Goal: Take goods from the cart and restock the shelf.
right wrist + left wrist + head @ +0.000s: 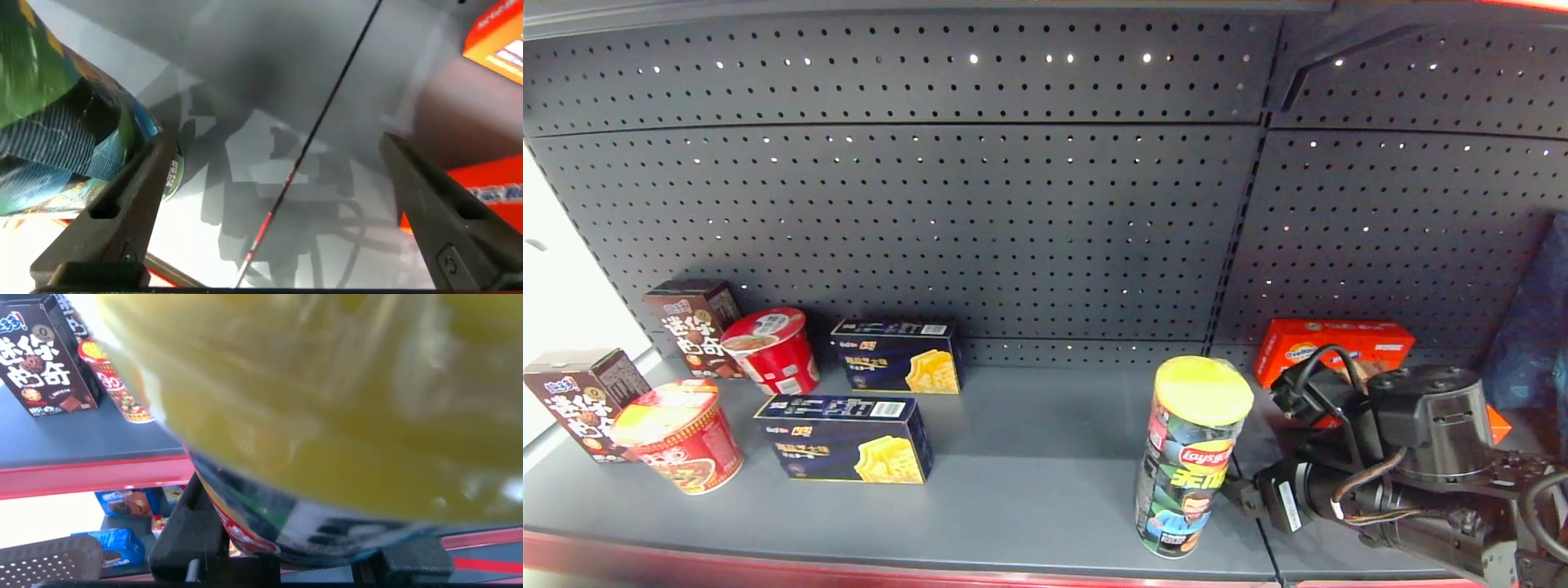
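Two cans: the chip can [1192,465] is standing at nine o'clock from the right gripper [278,143], which is gaping open; up close, the left gripper [298,543] is squeezing a yellow-lidded can [327,400].

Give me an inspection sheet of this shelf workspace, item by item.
Surface: grey shelf, partly stocked.
Job's things: chip can upright near the front edge; second can in the left gripper.
Clutter: other products on the shelf.
Grippers: right gripper open beside the chip can; left shut on second can.
Cables: black loops on the right wrist.
Surroundings: perforated back panel; brown boxes, red cups, blue boxes, orange box on the shelf.
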### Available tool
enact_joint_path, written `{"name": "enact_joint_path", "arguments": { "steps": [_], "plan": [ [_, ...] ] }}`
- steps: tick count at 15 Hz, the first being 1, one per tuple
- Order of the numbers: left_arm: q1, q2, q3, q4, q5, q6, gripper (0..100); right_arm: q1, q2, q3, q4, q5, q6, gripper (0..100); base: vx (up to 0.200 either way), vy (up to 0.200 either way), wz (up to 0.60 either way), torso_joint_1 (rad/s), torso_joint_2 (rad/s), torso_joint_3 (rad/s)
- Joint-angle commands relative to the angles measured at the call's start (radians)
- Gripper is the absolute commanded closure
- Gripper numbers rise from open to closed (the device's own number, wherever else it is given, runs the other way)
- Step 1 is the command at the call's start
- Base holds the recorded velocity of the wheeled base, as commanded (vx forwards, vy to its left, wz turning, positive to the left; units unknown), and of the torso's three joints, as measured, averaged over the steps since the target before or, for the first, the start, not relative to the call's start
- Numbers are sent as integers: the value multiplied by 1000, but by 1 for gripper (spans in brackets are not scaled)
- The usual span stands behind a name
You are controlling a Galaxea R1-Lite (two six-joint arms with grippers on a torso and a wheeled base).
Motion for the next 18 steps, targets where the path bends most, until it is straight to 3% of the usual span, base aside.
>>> {"name": "enact_joint_path", "arguments": {
  "steps": [1, 13, 18],
  "plan": [
    [0, 1, 0, 0, 0, 0, 100, 12, 15, -7, 0, 0, -1, 0, 0, 0, 0, 0, 0, 0],
    [-1, 1, 6, 0, 0, 0, 100, 55, 52, -12, -20, 1, 2, 0, 0, 0, 0, 0, 0, 0],
    [0, 1, 7, 0, 2, 0, 100, -39, 0, 53, -20, 1, 6, 0, 0, 0, 0, 0, 0, 0]
  ]
}}
